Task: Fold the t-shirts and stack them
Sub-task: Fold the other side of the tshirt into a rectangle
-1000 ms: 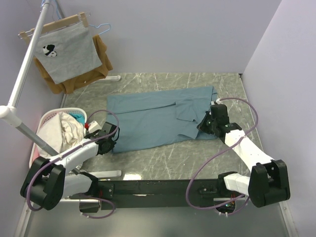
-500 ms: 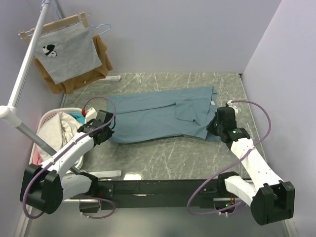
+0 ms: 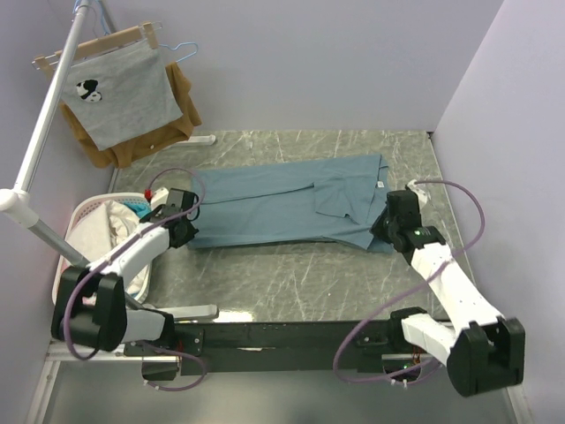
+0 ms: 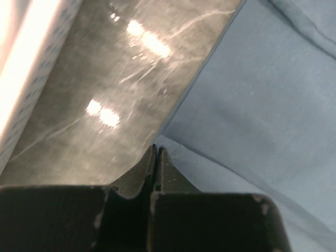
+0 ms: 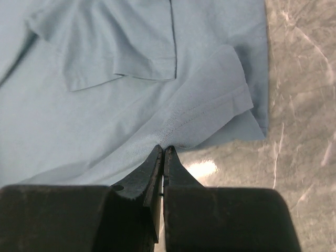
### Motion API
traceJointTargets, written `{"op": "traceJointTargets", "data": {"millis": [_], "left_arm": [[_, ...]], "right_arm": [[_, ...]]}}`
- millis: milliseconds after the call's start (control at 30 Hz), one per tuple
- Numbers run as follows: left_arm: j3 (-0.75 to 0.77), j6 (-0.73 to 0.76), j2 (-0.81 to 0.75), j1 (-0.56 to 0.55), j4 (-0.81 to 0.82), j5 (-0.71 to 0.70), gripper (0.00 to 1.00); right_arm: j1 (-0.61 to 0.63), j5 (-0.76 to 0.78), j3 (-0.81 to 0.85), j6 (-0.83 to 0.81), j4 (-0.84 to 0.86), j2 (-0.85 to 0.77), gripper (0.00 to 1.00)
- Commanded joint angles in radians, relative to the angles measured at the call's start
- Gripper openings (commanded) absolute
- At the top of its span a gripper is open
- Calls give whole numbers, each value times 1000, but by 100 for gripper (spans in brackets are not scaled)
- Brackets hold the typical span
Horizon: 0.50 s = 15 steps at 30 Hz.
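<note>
A dusty teal-blue t-shirt (image 3: 282, 208) lies folded into a long band across the grey marbled table (image 3: 291, 283). My left gripper (image 3: 183, 232) is at the shirt's near left corner. In the left wrist view its jaws (image 4: 157, 149) are shut, with the corner of the shirt (image 4: 262, 105) pinched at their tips. My right gripper (image 3: 386, 226) is at the shirt's near right edge. In the right wrist view it (image 5: 163, 148) is shut on a puckered hem of the shirt (image 5: 105, 115), below a folded sleeve.
A white laundry basket (image 3: 78, 231) with pale clothes stands at the left, close to my left arm. A slanted rack pole (image 3: 40, 146) crosses above it. A grey printed shirt (image 3: 119, 93) and a brown garment (image 3: 184, 99) hang at the back left. Walls close in at the back and right.
The left gripper moved away from its arm base with the shirt's near edge. The shirt is now a narrower band. The right gripper moved right.
</note>
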Motion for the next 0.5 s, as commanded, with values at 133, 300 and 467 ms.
{"op": "traceJointTargets", "data": {"millis": [133, 300, 467], "left_arm": [[170, 85, 203, 27, 120, 8, 1], [285, 116, 339, 36, 123, 3, 1], [399, 130, 459, 41, 100, -9, 1]], "right_arm": [[-26, 47, 154, -77, 115, 212, 0], [-35, 19, 262, -102, 133, 333, 0], [-38, -38, 397, -126, 135, 513, 0]]}}
